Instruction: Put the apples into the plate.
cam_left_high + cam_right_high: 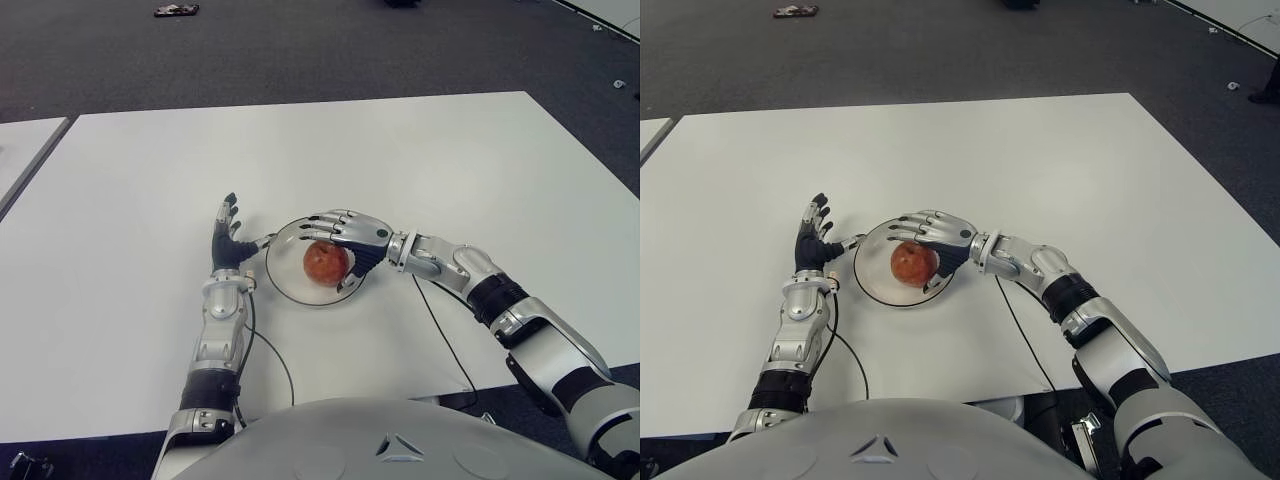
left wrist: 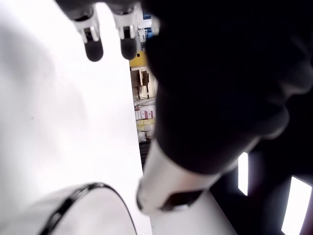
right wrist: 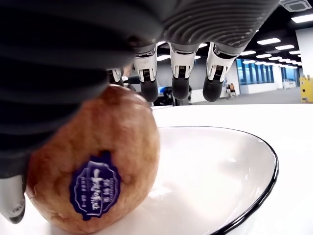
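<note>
Apple [image 1: 325, 264]: in plate [image 1: 283, 272], mid-bench [image 1: 450, 170]. R hand [image 1: 350, 243]: over apple, fingers [image 3: 179, 81] extended, apparently released. L hand [image 1: 228, 240]: beside plate's left, fingers spread, empty. Step: release. Next: lift R hand clear w/o nudging apple.

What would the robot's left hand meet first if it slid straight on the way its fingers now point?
Probably nothing: the left hand, open beside the plate, points away from the robot across bare table. Depth is uncertain.
</note>
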Motion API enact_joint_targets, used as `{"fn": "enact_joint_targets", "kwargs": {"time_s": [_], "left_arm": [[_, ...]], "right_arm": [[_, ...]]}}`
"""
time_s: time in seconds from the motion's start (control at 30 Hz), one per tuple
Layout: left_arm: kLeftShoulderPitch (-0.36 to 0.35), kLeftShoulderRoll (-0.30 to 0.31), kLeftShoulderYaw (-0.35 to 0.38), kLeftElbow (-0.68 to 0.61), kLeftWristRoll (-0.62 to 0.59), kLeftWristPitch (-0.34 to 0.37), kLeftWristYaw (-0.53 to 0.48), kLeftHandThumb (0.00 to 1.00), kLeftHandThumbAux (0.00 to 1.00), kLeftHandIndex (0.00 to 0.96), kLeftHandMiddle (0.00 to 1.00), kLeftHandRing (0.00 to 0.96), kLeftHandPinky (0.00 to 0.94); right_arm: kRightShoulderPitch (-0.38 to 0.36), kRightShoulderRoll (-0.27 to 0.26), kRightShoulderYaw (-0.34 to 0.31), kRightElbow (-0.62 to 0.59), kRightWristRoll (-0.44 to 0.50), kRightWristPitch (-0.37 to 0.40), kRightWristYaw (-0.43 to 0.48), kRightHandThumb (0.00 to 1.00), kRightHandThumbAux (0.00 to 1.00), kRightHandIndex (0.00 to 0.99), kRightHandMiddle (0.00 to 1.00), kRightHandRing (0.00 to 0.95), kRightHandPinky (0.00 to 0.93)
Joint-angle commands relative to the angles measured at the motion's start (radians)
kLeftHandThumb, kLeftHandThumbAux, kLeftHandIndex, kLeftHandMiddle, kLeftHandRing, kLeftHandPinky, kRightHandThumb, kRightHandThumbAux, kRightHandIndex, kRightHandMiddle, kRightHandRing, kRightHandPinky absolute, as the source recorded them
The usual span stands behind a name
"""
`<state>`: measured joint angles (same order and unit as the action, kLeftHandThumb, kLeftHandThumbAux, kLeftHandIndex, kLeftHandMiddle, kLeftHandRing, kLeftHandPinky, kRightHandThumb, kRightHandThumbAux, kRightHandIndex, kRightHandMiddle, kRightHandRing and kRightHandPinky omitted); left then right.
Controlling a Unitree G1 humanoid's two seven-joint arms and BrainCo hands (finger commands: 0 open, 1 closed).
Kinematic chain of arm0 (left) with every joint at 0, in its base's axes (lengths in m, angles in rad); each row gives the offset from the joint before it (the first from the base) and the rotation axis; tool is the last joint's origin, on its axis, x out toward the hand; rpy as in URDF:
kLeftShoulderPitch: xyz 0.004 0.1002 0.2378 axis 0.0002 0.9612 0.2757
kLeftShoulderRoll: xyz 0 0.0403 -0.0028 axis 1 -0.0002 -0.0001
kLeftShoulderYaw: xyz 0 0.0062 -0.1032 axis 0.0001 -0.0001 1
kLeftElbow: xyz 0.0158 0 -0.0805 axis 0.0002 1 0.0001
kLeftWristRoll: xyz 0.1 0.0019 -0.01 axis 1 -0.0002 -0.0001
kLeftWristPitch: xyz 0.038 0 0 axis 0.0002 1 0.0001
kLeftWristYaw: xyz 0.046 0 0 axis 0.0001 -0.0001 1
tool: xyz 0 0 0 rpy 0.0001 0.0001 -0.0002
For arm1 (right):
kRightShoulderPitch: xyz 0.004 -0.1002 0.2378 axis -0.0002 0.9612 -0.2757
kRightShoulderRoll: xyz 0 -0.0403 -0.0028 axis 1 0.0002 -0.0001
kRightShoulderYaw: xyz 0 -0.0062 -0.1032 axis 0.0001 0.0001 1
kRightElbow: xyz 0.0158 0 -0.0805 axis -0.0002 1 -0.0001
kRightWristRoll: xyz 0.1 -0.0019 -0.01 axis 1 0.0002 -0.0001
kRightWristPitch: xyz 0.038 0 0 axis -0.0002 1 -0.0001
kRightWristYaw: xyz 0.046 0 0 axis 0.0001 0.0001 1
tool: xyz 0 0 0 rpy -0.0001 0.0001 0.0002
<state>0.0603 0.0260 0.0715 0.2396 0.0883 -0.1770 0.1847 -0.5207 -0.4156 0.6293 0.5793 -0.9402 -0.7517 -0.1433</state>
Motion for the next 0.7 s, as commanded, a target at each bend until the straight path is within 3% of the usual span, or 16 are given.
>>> {"fn": "enact_joint_targets", "kwargs": {"time_s": [0.03, 0.53, 0.7], "left_arm": [[0.006, -0.002, 0.001, 0.004, 0.002, 0.011, 0.0, 0.0, 0.378, 0.0, 0.0, 0.0, 0.031], [0.008, -0.002, 0.002, 0.006, -0.004, 0.006, -0.005, 0.0, 0.389, 0.0, 0.0, 0.0, 0.027], [0.011, -0.003, 0.002, 0.003, -0.008, -0.001, -0.007, 0.0, 0.393, 0.0, 0.0, 0.0, 0.03]], "right_arm": [[-0.001, -0.012, -0.004, -0.007, 0.014, 0.008, 0.014, 0.032, 0.588, 0.0, 0.0, 0.0, 0.0], [-0.002, 0.003, -0.034, -0.001, 0.04, 0.018, -0.028, 0.049, 0.567, 0.0, 0.0, 0.0, 0.0], [-0.068, 0.03, -0.088, 0.071, 0.111, 0.03, -0.032, 0.043, 0.552, 0.0, 0.0, 0.0, 0.0]]}}
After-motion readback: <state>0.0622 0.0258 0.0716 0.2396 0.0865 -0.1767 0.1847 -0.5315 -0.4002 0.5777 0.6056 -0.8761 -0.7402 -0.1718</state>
